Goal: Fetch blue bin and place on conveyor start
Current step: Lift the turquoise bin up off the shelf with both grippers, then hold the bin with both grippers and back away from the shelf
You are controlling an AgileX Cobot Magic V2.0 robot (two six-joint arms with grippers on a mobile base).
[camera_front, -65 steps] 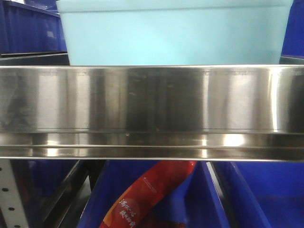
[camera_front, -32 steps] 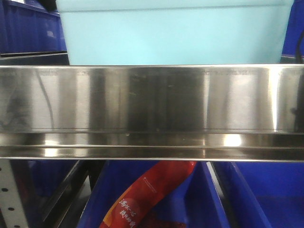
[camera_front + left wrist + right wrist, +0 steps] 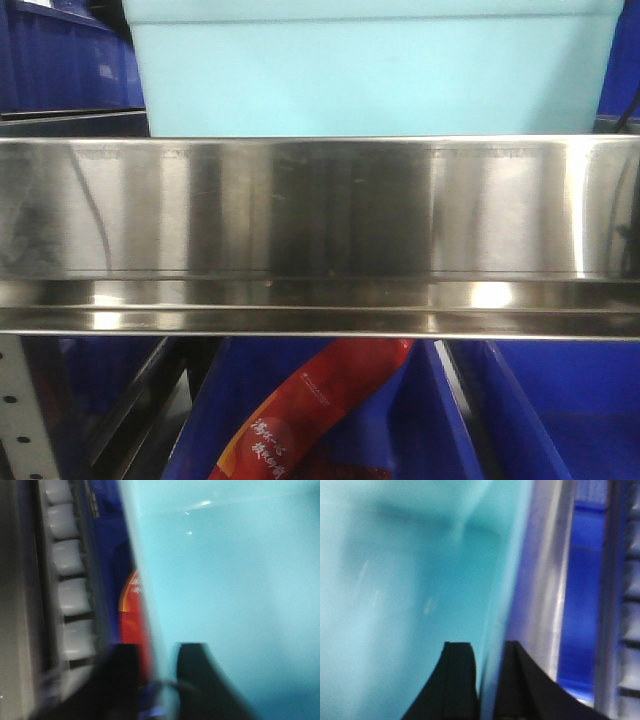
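The blue bin (image 3: pixel 370 75) fills the top of the front view, a light turquoise tub resting behind the steel shelf rail. In the left wrist view my left gripper (image 3: pixel 159 652) straddles the bin's side wall (image 3: pixel 240 580), one black finger inside and one outside, closed on it. My right gripper (image 3: pixel 490 652) does the same on the opposite wall (image 3: pixel 395 580), its fingers pinched tight on the thin edge. Both wrist views are blurred by motion. The conveyor start is out of view.
A wide shiny steel shelf rail (image 3: pixel 320 210) spans the front view below the bin. Dark blue crates (image 3: pixel 60 60) stand beside it and on the shelf below (image 3: pixel 560 410), one holding a red packet (image 3: pixel 310 410). Grey rollers (image 3: pixel 67 595) run along the shelf.
The bin has shifted slightly to the right in the front view. The steel rail and the lower crates have not moved.
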